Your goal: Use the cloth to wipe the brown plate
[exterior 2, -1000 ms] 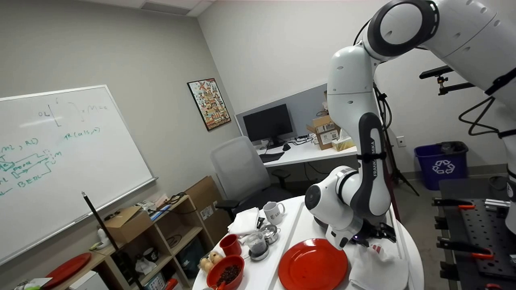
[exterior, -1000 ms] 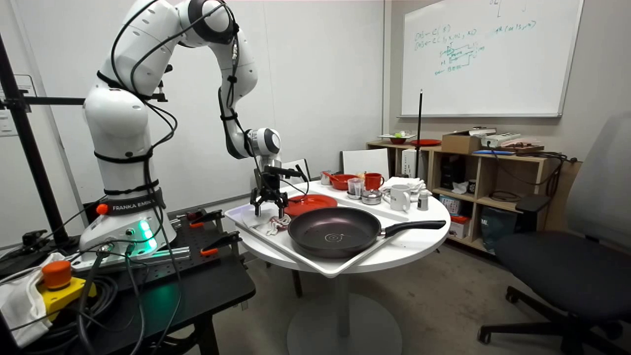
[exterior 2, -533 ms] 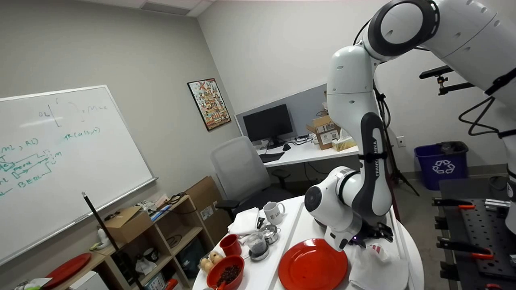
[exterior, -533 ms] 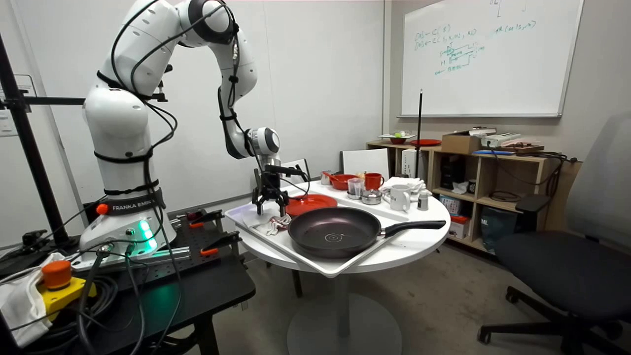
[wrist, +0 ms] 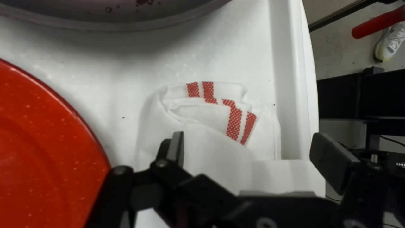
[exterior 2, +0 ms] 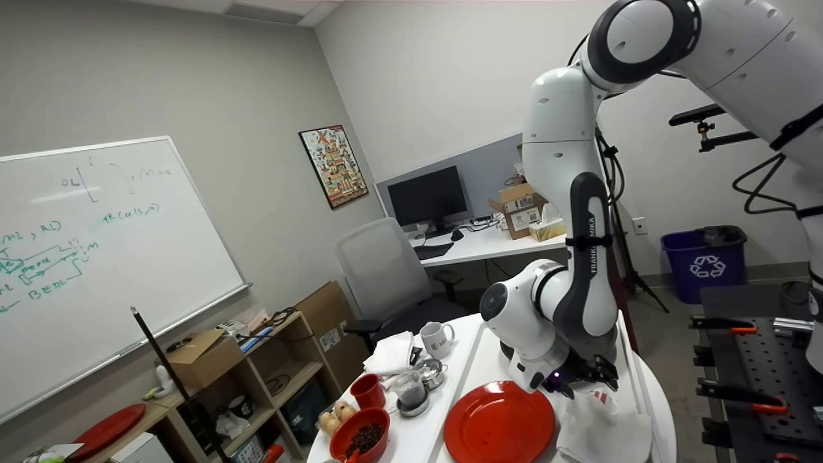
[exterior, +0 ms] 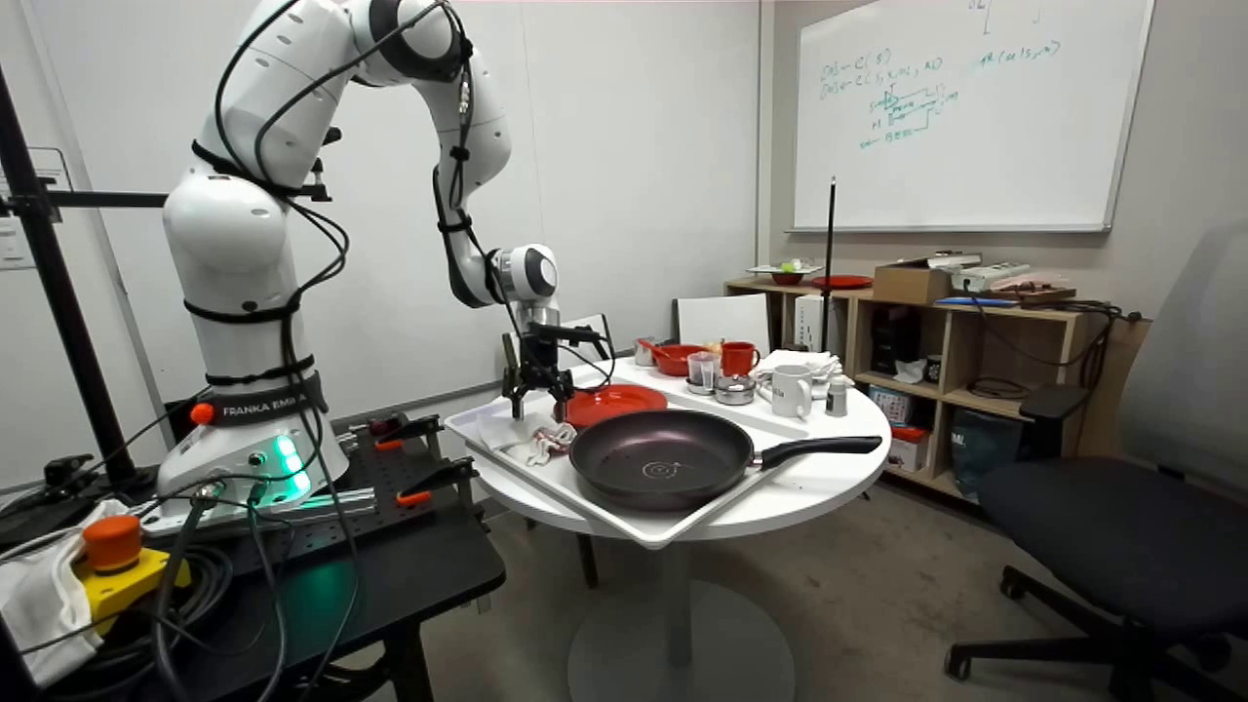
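The brown plate is a round, glossy red plate (exterior: 616, 402) lying on the white tray; it shows in the exterior view (exterior 2: 498, 424) and at the left of the wrist view (wrist: 38, 152). The cloth is white with red stripes (wrist: 205, 139), loosely folded on the tray beside the plate; it shows in both exterior views (exterior: 546, 444) (exterior 2: 604, 424). My gripper (wrist: 248, 142) is open and empty above the cloth, its fingers wide apart, pointing down in both exterior views (exterior: 538, 411) (exterior 2: 591, 387). The near part of the cloth is hidden behind the gripper in the wrist view.
A large dark frying pan (exterior: 673, 458) lies on the tray (exterior: 651, 536) close to the cloth and plate. A red bowl (exterior 2: 360, 432), red mug (exterior 2: 368, 390), white mug (exterior 2: 437, 339) and a white cloth pile (exterior 2: 389, 354) stand on the table past the tray's edge.
My gripper has risen slightly and shifted a little toward the plate. It stays open. The cloth, plate and pan have not moved.
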### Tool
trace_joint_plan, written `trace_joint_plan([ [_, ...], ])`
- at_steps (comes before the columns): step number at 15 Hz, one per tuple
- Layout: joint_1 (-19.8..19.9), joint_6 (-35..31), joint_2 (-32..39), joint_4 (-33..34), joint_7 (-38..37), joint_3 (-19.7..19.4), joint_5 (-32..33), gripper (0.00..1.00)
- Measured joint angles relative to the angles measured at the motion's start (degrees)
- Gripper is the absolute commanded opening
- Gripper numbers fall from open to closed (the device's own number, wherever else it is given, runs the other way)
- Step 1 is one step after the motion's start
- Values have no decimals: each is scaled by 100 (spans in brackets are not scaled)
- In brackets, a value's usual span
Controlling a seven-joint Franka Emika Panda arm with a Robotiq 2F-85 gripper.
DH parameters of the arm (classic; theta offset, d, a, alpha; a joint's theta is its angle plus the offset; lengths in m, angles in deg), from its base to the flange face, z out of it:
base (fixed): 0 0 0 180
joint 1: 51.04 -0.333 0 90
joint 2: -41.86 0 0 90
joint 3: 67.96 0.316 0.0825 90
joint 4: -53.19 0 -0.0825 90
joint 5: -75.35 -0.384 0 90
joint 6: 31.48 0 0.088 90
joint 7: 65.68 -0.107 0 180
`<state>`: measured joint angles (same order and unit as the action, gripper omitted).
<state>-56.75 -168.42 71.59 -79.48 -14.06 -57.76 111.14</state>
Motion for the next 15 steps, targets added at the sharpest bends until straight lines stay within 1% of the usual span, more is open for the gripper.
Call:
trace_joint_plan([
  [3,203,-216,-9,-23,331,30,-288,100],
  [6,319,-308,-9,-57,579,28,-541,100],
  [15,291,-310,3,-52,586,-11,-547,100],
])
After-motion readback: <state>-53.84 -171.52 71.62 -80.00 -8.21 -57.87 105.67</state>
